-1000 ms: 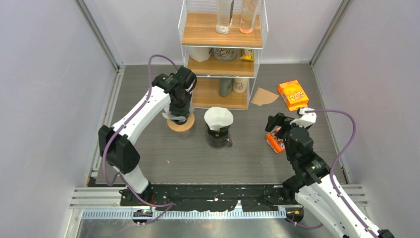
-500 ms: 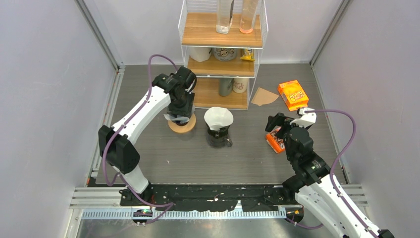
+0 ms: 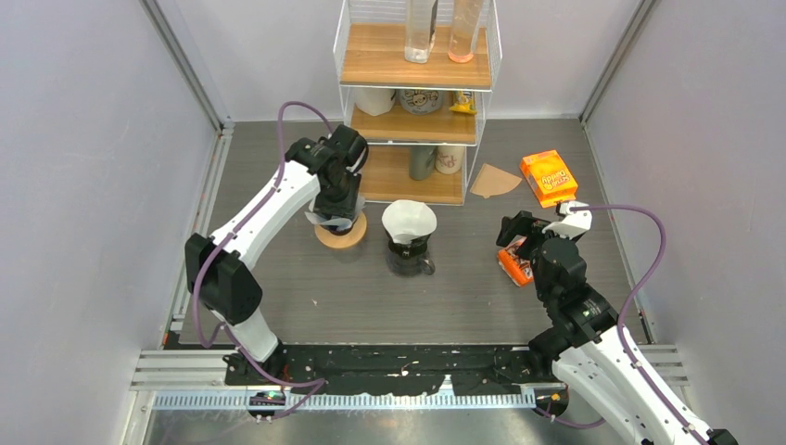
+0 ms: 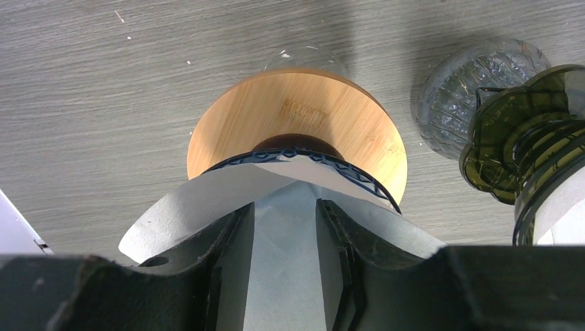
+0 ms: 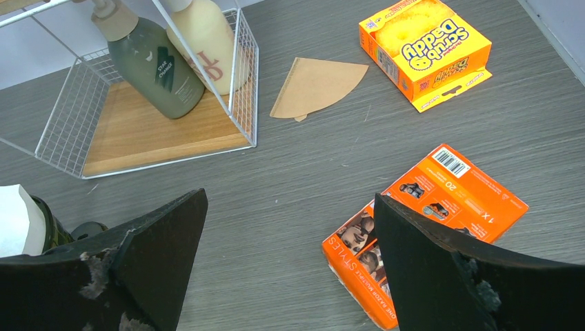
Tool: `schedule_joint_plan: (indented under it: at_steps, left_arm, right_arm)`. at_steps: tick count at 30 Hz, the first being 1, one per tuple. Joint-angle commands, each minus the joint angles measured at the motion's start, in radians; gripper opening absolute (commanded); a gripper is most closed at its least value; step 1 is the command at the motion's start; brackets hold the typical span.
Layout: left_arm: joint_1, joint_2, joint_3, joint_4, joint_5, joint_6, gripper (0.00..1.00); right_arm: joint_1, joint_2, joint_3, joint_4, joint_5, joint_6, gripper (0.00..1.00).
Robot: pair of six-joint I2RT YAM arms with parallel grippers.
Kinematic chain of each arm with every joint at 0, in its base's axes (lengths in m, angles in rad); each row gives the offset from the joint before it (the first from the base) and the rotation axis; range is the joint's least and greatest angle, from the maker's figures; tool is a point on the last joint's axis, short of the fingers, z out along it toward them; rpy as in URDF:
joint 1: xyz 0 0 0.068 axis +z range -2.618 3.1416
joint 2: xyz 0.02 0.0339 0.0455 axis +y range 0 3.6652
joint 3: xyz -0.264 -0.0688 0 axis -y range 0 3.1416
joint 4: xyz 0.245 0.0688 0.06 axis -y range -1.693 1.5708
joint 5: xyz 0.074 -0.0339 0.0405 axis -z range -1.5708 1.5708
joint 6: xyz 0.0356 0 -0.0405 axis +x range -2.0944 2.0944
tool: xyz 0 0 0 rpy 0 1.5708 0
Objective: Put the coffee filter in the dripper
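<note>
A white paper coffee filter (image 4: 207,207) lies spread in the dripper (image 4: 296,117), which has a round bamboo collar and a dark patterned rim. My left gripper (image 4: 284,207) points down into it, jaws open a finger's width, with filter paper showing between and around the fingers (image 4: 221,241). In the top view the left gripper (image 3: 335,215) stands over the dripper (image 3: 343,235), with a white filter edge (image 3: 312,218) at its left. My right gripper (image 5: 290,255) hangs wide open and holds nothing, above an orange razor box (image 5: 428,234).
A dark green dripper on a glass carafe (image 3: 409,239) holds its own white filter just right of the bamboo one. A brown filter (image 3: 494,180) and an orange sponge box (image 3: 548,177) lie at the back right. The wire shelf (image 3: 412,139) stands close behind.
My left gripper has opened a little over the dripper, and the filter has stayed in it. The right arm has not moved.
</note>
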Motion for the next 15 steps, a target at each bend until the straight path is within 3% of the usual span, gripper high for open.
schedule_joint_plan:
  at_steps: [1, 15]
  left_arm:
    - [-0.004, 0.011, 0.012, -0.013, -0.031, 0.000, 0.43]
    - [-0.005, 0.017, -0.023, 0.003, -0.037, -0.004, 0.43]
  right_arm:
    - [-0.002, -0.001, 0.024, 0.024, 0.020, -0.012, 0.97]
    - [-0.002, 0.000, 0.023, 0.024, 0.017, -0.011, 0.97]
